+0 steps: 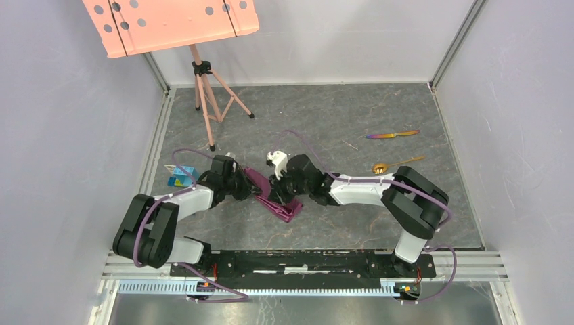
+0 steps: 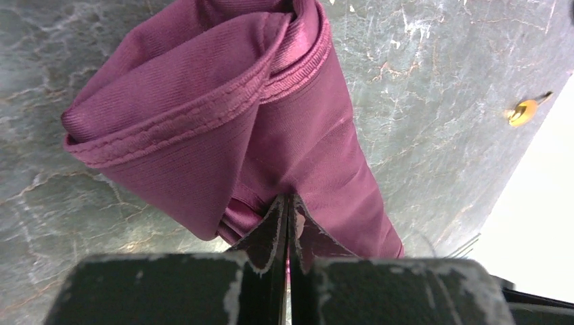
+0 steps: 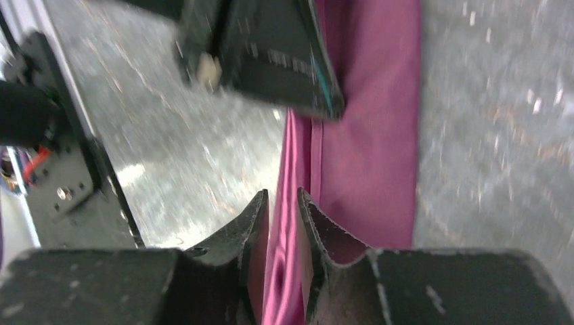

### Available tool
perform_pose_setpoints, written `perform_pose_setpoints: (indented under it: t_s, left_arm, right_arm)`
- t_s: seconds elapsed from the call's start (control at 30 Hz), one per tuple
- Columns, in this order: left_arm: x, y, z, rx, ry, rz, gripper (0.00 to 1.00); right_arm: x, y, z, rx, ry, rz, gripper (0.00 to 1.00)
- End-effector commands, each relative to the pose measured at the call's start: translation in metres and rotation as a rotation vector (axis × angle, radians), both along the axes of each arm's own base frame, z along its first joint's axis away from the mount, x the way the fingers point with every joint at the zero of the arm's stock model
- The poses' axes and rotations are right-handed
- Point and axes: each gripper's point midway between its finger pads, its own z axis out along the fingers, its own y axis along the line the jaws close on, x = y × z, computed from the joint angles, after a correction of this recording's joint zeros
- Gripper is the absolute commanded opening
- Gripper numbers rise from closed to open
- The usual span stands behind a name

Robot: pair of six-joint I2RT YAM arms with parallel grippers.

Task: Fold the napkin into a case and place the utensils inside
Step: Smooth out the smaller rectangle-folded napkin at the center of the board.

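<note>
The plum-purple napkin [image 1: 287, 208] lies folded into a narrow, bunched strip on the table between my two grippers. My left gripper [image 1: 255, 190] is shut on a fold of it; in the left wrist view the napkin [image 2: 223, 115] is doubled over itself ahead of the closed gripper [image 2: 288, 200]. My right gripper [image 1: 277, 195] is over the napkin [image 3: 369, 135] with its jaws [image 3: 283, 200] slightly open, not holding it. The rainbow knife [image 1: 392, 135] and the gold spoon [image 1: 396, 164] lie apart at the right. The spoon's bowl [image 2: 524, 110] also shows in the left wrist view.
A small blue-and-yellow block [image 1: 181, 177] sits left of the left arm. A pink tripod stand [image 1: 205, 88] with a perforated pink board stands at the back left. Walls enclose the table at left, right and back. The left arm's wrist [image 3: 271, 47] shows in the right wrist view.
</note>
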Motion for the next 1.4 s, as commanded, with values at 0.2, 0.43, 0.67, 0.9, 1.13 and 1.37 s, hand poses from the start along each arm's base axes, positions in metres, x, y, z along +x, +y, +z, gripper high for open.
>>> perform_pose_setpoints:
  t_s: [0.2,0.43,0.67,0.9,1.13,1.37]
  left_arm:
    - [-0.015,0.035,0.001,0.203,-0.011,-0.024,0.10]
    - [0.007,0.039,0.062,0.225,-0.142,0.012,0.37]
    - [0.017,0.072,0.107,0.275,-0.222,0.179,0.55]
    - [0.019,0.099,0.086,0.264,-0.115,0.298,0.59]
    - [0.020,0.113,0.067,0.294,-0.062,0.317,0.44]
    - [0.025,0.100,0.049,0.252,-0.030,0.261,0.23]
  right_arm:
    - [0.012,0.024,-0.020,0.043,0.036,-0.033,0.27]
    - [0.012,0.013,-0.041,-0.014,0.042,-0.054,0.25]
    - [0.028,0.033,0.009,0.072,-0.018,-0.072,0.36]
    - [0.049,0.080,0.046,0.214,-0.004,-0.073,0.47]
    - [0.062,0.117,0.044,0.284,0.061,-0.071,0.29]
    - [0.066,0.130,0.028,0.284,0.089,-0.063,0.13]
